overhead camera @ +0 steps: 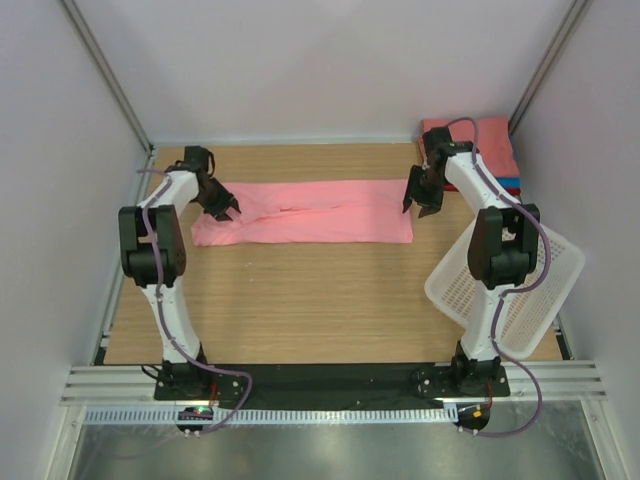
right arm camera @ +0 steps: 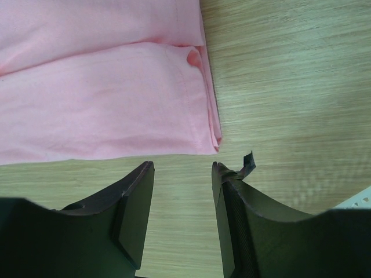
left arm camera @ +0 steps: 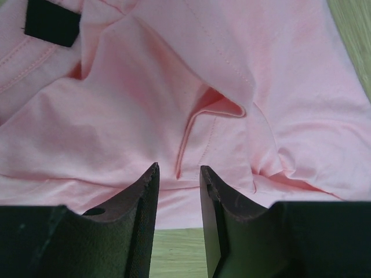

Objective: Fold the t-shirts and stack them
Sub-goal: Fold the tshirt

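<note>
Folded pink t-shirt [overhead camera: 310, 212] lies lengthwise left to right; hem rightward.

We see two slim arms, the left arm [overhead camera: 170, 315] and the right arm [overhead camera: 483, 325], each with white link shells and chunky black joint housings. A pale lilac cable [overhead camera: 544, 258] runs along each from a black base plate [overhead camera: 180, 378]. Up close, the left fingers [left arm camera: 136, 202] are matte black wedges with finely toothed inner edges. The right fingers [right arm camera: 133, 200] look smoother, one carrying a torn scrap of dark tape [right arm camera: 249, 160].
</note>
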`<action>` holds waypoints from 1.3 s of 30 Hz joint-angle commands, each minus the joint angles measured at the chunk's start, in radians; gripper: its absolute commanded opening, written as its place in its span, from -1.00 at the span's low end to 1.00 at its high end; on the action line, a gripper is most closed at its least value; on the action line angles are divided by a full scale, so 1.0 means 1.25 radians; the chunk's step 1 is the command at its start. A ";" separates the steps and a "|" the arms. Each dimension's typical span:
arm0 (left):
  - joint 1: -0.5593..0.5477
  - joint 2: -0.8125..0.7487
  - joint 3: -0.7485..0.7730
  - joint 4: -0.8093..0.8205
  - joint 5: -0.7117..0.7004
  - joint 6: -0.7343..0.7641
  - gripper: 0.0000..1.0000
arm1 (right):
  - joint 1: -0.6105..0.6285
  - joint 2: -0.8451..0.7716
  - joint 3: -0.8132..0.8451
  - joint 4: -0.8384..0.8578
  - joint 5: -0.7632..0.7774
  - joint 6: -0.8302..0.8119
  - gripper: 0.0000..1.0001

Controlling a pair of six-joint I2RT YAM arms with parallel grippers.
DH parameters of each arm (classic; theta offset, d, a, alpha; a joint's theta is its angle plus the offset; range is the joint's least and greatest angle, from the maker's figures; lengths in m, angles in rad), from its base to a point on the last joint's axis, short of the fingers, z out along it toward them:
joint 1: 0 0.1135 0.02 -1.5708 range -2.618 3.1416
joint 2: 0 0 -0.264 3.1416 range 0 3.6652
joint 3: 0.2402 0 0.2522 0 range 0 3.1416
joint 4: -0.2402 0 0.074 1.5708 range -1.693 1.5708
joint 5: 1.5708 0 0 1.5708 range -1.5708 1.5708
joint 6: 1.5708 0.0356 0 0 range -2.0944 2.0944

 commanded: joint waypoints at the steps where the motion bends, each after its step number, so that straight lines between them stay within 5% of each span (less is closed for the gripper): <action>1: -0.012 -0.021 0.000 0.047 0.022 0.019 -0.30 | 0.002 -0.049 -0.006 0.016 -0.012 0.006 0.03; 39: -0.095 0.016 0.047 -0.052 -0.167 -0.011 -0.32 | 0.002 -0.023 0.015 0.015 -0.030 -0.002 0.02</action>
